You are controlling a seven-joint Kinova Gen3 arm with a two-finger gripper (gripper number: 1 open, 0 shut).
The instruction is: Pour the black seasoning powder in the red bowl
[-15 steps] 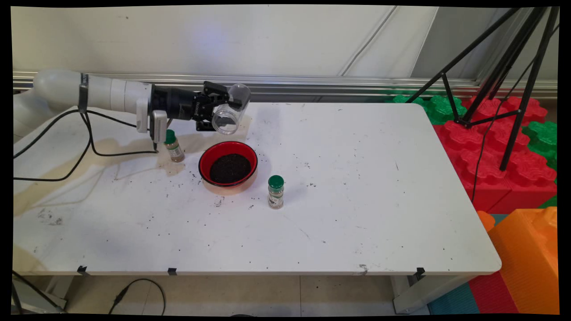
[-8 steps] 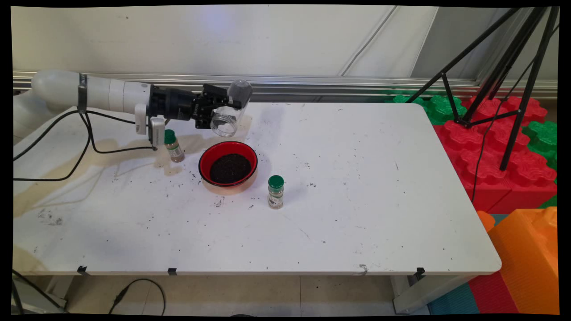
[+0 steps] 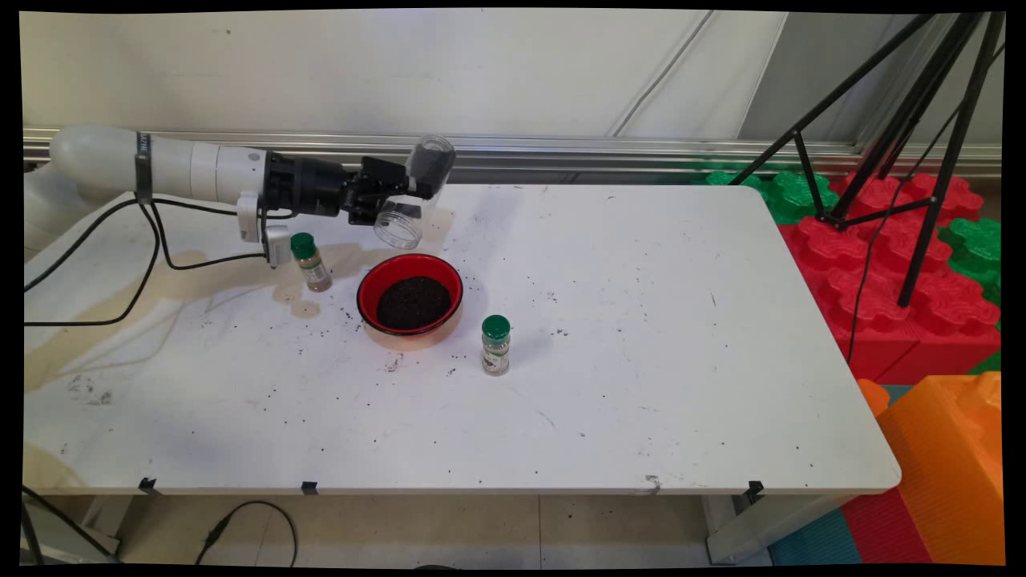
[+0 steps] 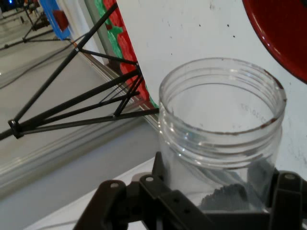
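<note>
Main view: a clear jar (image 3: 413,192), tilted mouth-down with dark grains inside, is clamped by the hand (image 3: 393,191) above the red bowl (image 3: 410,300).

White arm reaches in horizontally from left; black two-finger hand (image 3: 401,195) clamped shut, rolled sideways, raised above counter.

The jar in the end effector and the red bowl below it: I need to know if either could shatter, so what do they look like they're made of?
The jar looks like clear plastic, possibly glass: fully see-through, with moulded threads at its open mouth and a dark residue inside. The red bowl looks like glossy plastic or lacquered ware, red inside with a black rim; its sheen leaves ceramic open. The end effector grips the jar.
</note>
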